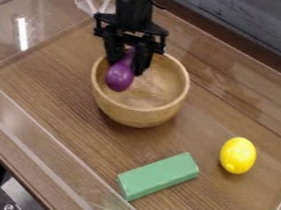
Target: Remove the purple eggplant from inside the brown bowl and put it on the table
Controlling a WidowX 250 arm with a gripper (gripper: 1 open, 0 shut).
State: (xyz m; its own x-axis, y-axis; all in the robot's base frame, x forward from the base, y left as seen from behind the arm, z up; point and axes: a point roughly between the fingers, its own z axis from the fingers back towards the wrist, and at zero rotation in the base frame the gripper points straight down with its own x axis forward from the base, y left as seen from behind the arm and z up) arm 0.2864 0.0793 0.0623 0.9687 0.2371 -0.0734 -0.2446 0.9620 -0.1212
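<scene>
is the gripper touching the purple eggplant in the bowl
touching: the now camera view shows the gripper's dark fingers against the upper end of the purple eggplant, with no gap between them

A black claw [128, 52] points down over the round light-brown wooden bowl [162, 93], shut on the small glossy purple toy eggplant [120, 75], which hangs tilted at the bowl's left side. On the dark brown wood-grain counter [72, 126], a green rectangular block [159, 176] lies diagonally nearer the camera, and a bright yellow toy lemon [238, 155] sits to the right, well apart from the bowl.
</scene>
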